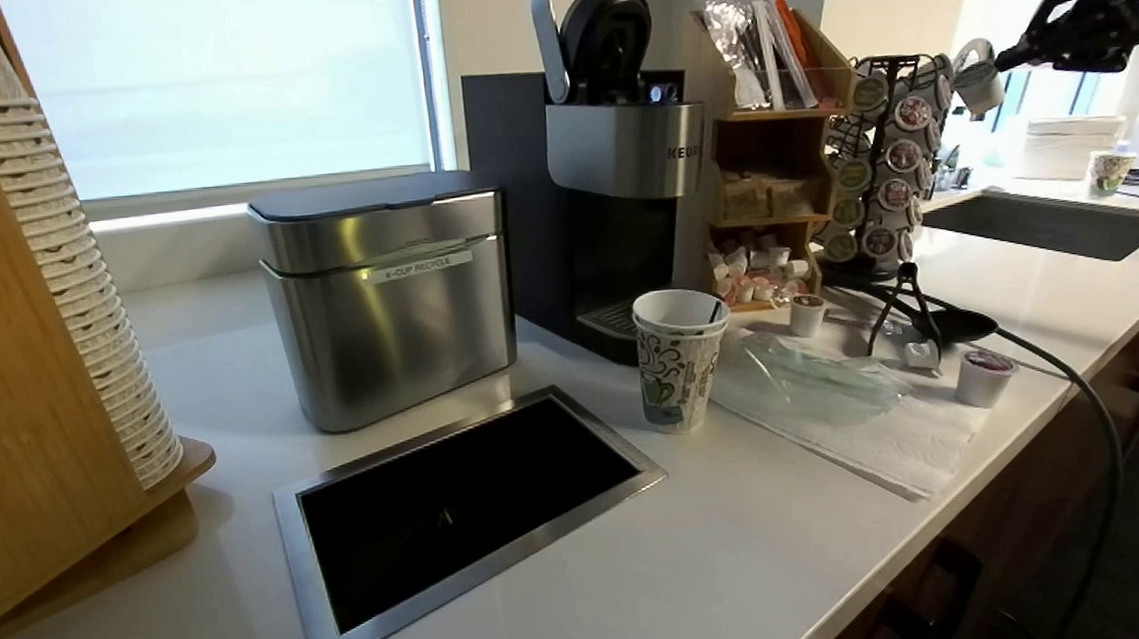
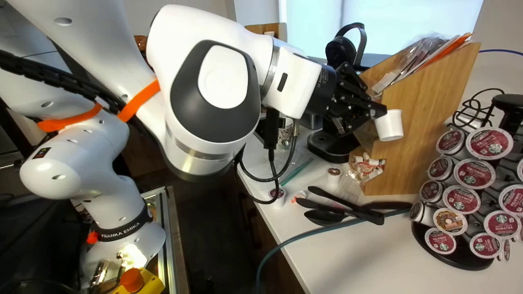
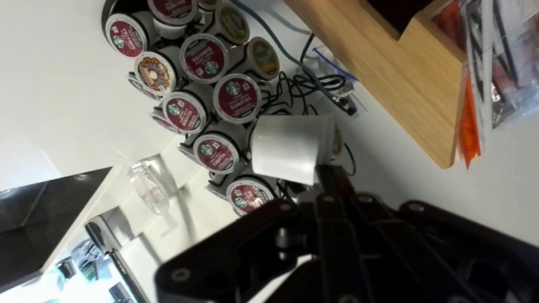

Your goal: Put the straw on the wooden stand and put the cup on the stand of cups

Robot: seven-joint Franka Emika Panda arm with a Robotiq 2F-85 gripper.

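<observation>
Cup (image 2: 390, 125), small and white, is up in the air over the surface (image 2: 359, 257), held by the black pincer (image 3: 332, 173). In an exterior view its narrow end points down, its wide end is up, and its long way leans a little. In the wrist view it lies sideways, wide end to the right. The pincer is squeezed tight together, pinching the cup by the edge of its wide end. The cup's sides look smooth and plain. Behind it, in an exterior view, is the wooden stand (image 2: 429, 118), all flat tan boards; I can't tell if they touch. The stand of cups (image 2: 461, 262) is near, round and black below, with little cups (image 2: 461, 199), many with flat red tops.
</observation>
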